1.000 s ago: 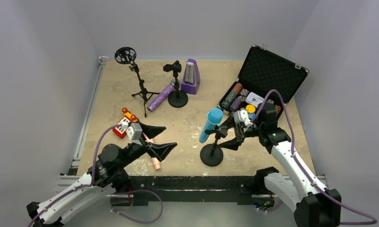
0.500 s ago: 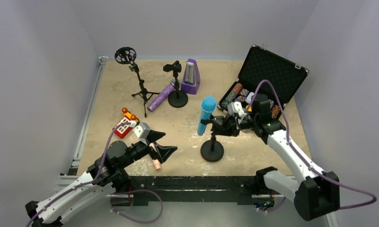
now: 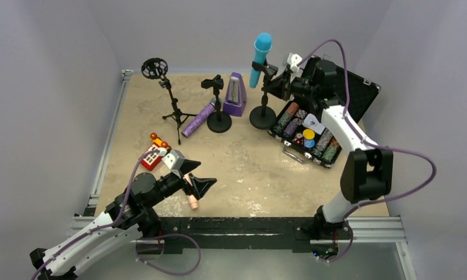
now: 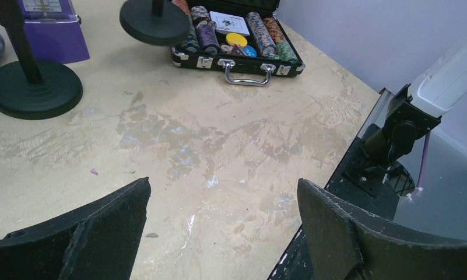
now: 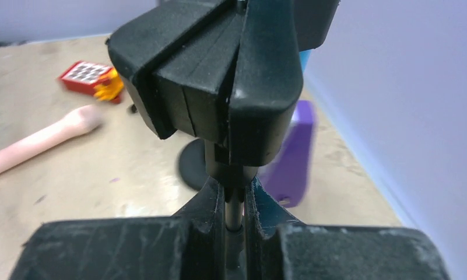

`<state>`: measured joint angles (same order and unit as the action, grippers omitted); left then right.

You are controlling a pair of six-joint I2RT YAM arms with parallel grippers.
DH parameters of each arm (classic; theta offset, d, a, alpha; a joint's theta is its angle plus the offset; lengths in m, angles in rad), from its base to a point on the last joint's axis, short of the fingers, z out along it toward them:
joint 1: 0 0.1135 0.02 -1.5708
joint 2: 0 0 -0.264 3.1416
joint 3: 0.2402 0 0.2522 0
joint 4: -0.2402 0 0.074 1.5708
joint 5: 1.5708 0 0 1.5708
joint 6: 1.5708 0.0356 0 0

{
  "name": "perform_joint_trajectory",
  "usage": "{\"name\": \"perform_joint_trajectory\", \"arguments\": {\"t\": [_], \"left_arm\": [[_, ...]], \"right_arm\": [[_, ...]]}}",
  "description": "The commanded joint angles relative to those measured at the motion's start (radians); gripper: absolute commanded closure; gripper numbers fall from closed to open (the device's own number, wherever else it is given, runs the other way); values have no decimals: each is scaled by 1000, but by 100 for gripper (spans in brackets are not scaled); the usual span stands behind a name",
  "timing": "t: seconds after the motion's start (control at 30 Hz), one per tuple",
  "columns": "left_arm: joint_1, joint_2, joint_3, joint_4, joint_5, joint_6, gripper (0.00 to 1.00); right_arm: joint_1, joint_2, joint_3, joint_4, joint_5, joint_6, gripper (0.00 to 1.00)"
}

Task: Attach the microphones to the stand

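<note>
The right tool point(image 3: 270, 87), clamped on the post of the stand point(image 3: 262, 117), has carried it and its cyan microphone point(image 3: 260, 58) from lower centre to upper centre. The left tool point(image 3: 206, 171) gapes above the pink microphone point(image 3: 192, 200), probably next.

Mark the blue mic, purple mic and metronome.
cyan-blue microphone point(image 3: 255, 75), top external view, lower handle.
glittery purple microphone point(image 3: 198, 119), top external view, mid handle.
purple metronome point(image 3: 236, 94), top external view, front face.

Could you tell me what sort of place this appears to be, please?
Probably a robot-lab test cell: a tabletop boxed in by plain walls, a robot arm bolted to a metal rail, and staged props like a metronome and poker-chip case.
</note>
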<state>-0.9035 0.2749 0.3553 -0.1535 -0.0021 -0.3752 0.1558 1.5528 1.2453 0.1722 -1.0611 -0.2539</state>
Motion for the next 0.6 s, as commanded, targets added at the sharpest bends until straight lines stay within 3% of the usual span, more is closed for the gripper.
{"name": "perform_joint_trajectory", "arguments": {"t": [0.0,0.2,0.43,0.57], "left_arm": [[3,24,53,10,-42,52,1],[3,40,55,19,-65,78,1],[3,51,49,26,-91,95,1],[3,66,48,32,-91,100,1]], "right_arm": [[-14,150,261,185,159,136,100],[-16,343,455,148,325,130,100],[-40,422,430,187,383,115,100],[-45,407,348,223,351,98,87]]}}
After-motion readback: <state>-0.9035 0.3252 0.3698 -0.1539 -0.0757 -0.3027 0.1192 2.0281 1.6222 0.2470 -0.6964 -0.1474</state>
